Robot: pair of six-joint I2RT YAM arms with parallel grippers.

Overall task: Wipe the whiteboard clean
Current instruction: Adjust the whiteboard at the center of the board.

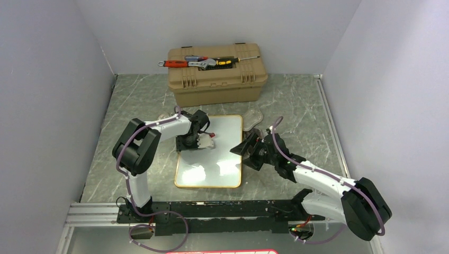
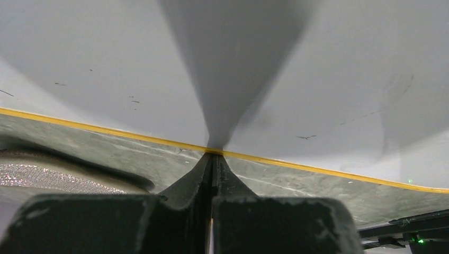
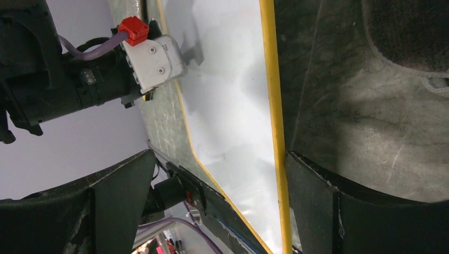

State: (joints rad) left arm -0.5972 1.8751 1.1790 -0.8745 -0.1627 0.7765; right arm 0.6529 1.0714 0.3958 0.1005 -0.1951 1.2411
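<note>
Whiteboard [image 1: 212, 164]: we saw it lying flat mid-tabletop [image 1: 296, 116], its near rim towards the tabletop's near edge, between the two arms.
Surface: it looked mostly white, and only faint dark specks [image 2: 307, 137] showed in the left wrist view.
Left pincer [image 2: 214, 161]: it was closed with nothing between the fingers, its tips on the board's yellow left rim. We judged it was set there to brace the board against sliding.
Right pincer [image 3: 218, 159]: it was spread wide and empty, low over the board's right rim. We took that as readiness to pick something up.
Grey cloth [image 1: 253, 120]: it lay on the tabletop just off the board's far right corner, close to the right pincer. We thought it the likely wiper.
Toolbox [image 1: 217, 74]: it stood at the tabletop's far edge with hand tools on its lid, clear of the work.
Stage: we judged that little was left to erase.
</note>
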